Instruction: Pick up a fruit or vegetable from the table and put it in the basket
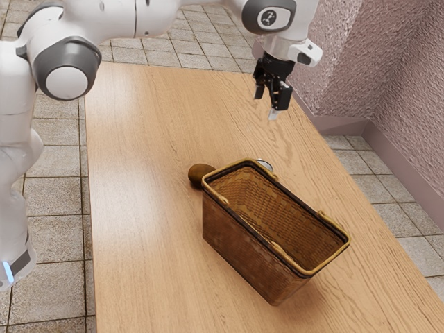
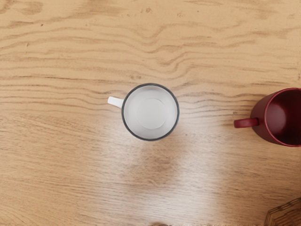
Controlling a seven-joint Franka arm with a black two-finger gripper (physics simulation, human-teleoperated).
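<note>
Exterior view: the hand (image 1: 268,104) is held high over the counter (image 1: 139,208), pointed downward, with its fingers apart and nothing gripped between them; exactly how wide they stand cannot be told. Such height is presumably kept so that the basket (image 1: 236,220) and its raised rim can be cleared on the way across. A round brown thing (image 1: 200,175), probably the fruit or vegetable wanted, lies on the counter just beside one end of the basket, partly hidden by it; its kind cannot be told. The basket stands upright, mouth up, ready to be filled from above. In the wrist view, a white mug (image 2: 150,113) and a red mug (image 2: 282,120) are seen standing upright; neither is called for by the task. A move toward the brown thing seems needed next, with care, since the basket could be knocked by a finger.
</note>
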